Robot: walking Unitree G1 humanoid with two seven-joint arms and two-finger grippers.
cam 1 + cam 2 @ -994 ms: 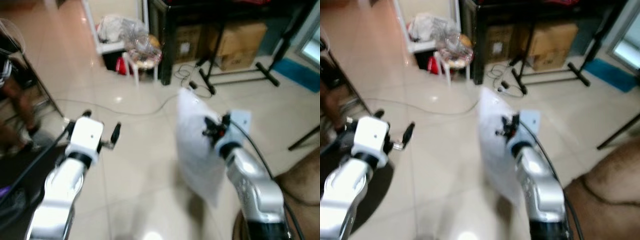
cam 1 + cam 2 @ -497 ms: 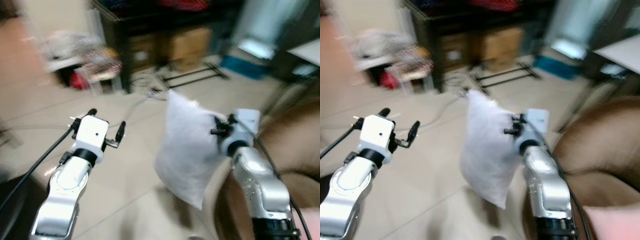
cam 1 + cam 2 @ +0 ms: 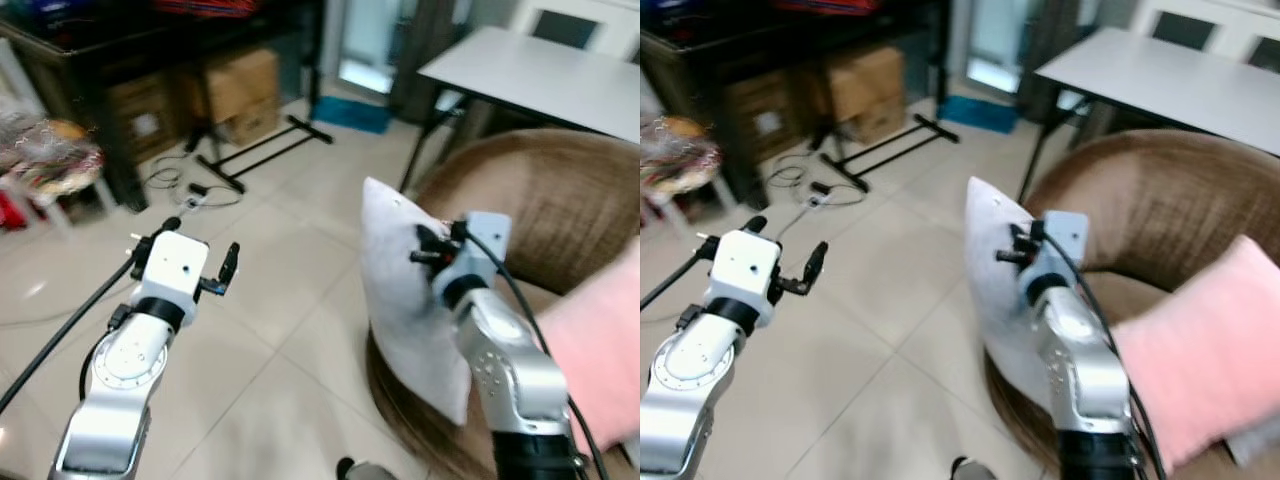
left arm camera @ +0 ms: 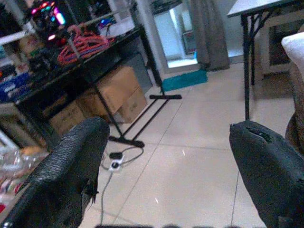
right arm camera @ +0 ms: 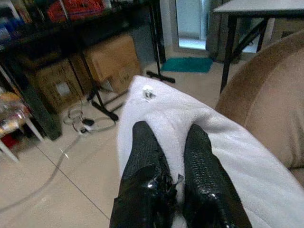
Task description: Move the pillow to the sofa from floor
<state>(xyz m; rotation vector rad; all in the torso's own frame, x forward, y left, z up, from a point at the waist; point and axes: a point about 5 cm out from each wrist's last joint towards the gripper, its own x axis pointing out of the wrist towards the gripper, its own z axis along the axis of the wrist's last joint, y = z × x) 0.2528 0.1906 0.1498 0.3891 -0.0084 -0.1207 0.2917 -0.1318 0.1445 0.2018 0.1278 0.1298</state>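
Note:
A white pillow (image 3: 400,290) hangs upright in the air, pinched near its top edge by my right gripper (image 3: 422,247), which is shut on it. In the right wrist view the two black fingers (image 5: 147,156) squeeze a fold of the white pillow (image 5: 156,109). The pillow's lower part overlaps the front edge of the brown sofa (image 3: 540,200). My left gripper (image 3: 200,255) is held up over the tiled floor to the left, open with nothing between its fingers (image 4: 71,166).
A pink cushion (image 3: 1200,350) lies on the sofa seat at the right. A white table (image 3: 540,75) stands behind the sofa. A black rack with cardboard boxes (image 3: 235,85), a stand's legs (image 3: 250,150) and cables (image 3: 180,180) lie at the far left.
The camera has swung right, bringing the sofa, pink cushion and white table into view. The pillow stays in my right gripper and now hangs against the sofa's front edge.

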